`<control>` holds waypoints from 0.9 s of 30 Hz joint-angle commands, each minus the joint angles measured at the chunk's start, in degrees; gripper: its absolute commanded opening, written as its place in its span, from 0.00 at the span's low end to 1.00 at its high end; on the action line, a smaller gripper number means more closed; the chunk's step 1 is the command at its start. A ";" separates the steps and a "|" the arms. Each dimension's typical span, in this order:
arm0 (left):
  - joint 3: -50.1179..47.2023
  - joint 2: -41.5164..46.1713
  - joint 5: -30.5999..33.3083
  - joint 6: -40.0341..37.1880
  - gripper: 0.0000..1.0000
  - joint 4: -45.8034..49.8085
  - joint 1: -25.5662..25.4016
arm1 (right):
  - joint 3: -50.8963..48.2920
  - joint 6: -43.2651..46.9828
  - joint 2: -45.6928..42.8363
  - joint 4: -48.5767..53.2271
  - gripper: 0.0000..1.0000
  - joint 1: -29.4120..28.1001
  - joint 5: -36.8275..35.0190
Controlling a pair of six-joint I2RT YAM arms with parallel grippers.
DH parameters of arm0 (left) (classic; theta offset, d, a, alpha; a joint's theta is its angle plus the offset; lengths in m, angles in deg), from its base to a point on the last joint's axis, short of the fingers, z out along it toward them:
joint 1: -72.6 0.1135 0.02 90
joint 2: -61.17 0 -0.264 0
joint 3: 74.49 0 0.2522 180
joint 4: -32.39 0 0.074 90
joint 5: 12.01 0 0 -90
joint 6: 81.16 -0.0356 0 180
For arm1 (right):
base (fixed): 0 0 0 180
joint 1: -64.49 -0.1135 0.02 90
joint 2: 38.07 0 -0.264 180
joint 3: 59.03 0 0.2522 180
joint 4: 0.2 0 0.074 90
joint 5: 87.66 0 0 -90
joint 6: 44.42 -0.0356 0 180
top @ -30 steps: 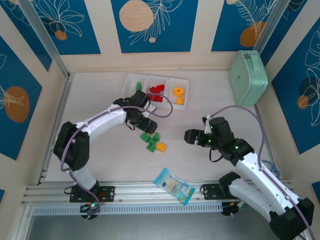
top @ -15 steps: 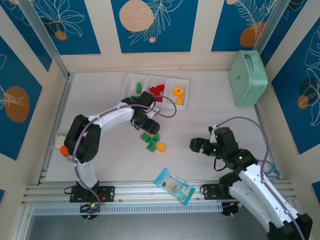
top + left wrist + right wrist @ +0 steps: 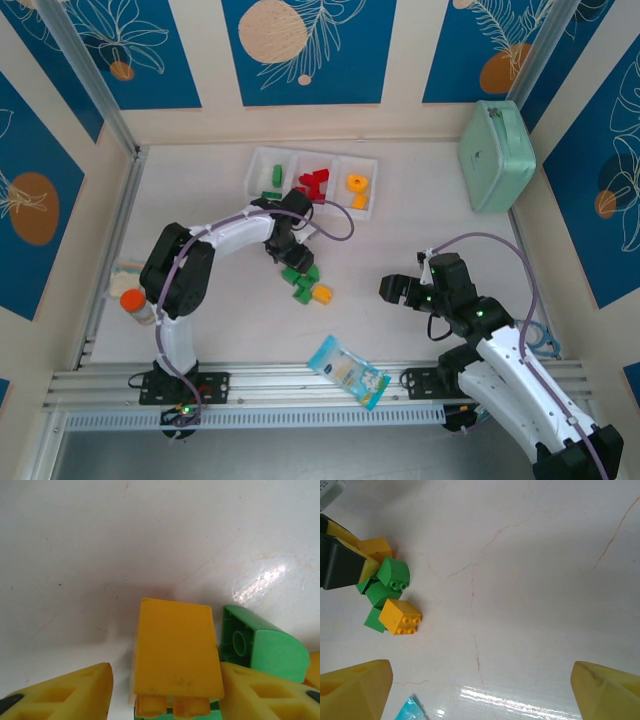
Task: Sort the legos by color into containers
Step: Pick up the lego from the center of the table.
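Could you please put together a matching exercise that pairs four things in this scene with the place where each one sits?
Column A
1. red legos
2. orange ring
3. snack packet
4. mint-green case

Column B
a. far right, against the side wall
b. middle compartment of the white tray
c. at the near edge, in the middle
d. right compartment of the white tray

Pairs: 1-b, 2-d, 3-c, 4-a
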 commanded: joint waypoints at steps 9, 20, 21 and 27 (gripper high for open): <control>1.34 -0.59 0.02 -2.34 0.38 1.62 -0.25 | 0.41 -0.33 0.34 0.09 0.92 0.41 -1.20; 2.32 3.37 4.12 1.11 0.14 0.32 -0.21 | 2.65 -2.26 -2.51 3.78 0.92 0.42 -4.37; 2.32 4.14 4.14 1.74 0.12 0.18 -0.23 | 2.92 -2.35 -2.84 3.99 0.92 0.37 -4.49; 2.23 11.85 6.13 6.37 0.07 -2.44 -0.22 | 5.07 -2.29 -4.67 4.92 0.92 0.42 -4.42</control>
